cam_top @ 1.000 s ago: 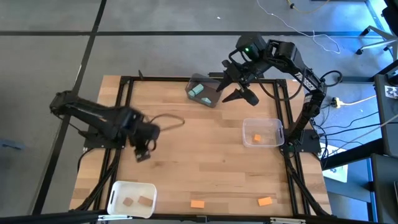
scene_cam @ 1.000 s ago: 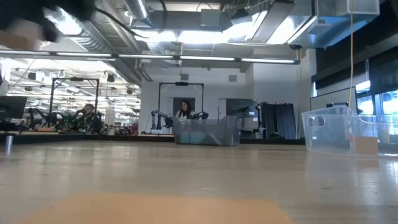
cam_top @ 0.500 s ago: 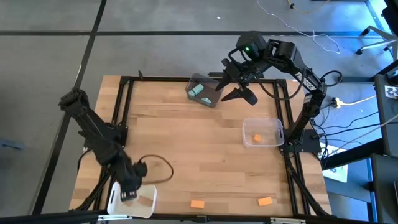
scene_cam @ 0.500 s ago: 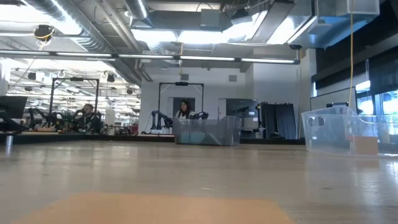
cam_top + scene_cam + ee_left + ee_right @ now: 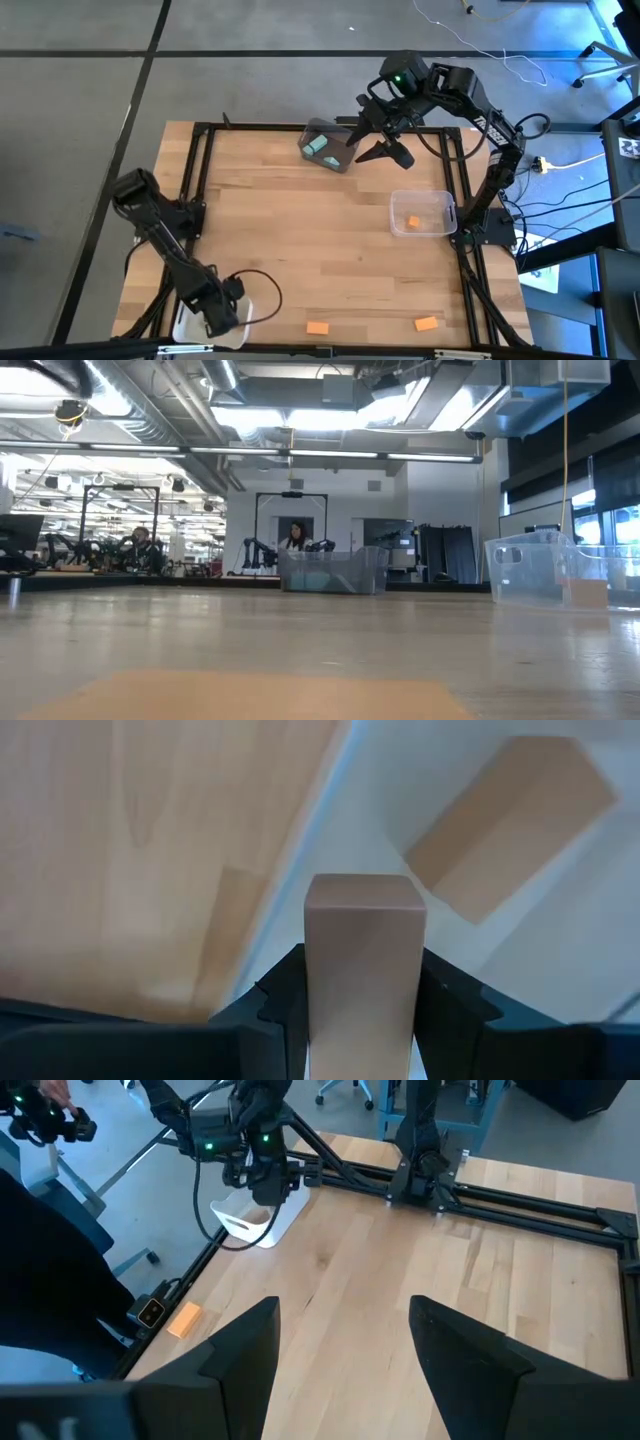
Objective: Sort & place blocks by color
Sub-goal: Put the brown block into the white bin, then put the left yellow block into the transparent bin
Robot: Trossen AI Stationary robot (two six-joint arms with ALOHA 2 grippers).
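L gripper (image 5: 215,318) hangs over the white bin (image 5: 185,325) at the desk's (image 5: 300,230) near left corner, pinching a tan block (image 5: 362,955) upright btwn its fingers (image 5: 275,1010); another tan block (image 5: 510,825) lies in the bin below. R gripper (image 5: 385,140) sits by the grey bin (image 5: 335,160) w/ teal blocks (image 5: 318,147) at the far edge, jaws spread, nothing held. Clear bin (image 5: 422,213) holds what looks like one orange block (image 5: 413,221). Two orange blocks (image 5: 317,328) (image 5: 426,323) lie on the near edge.
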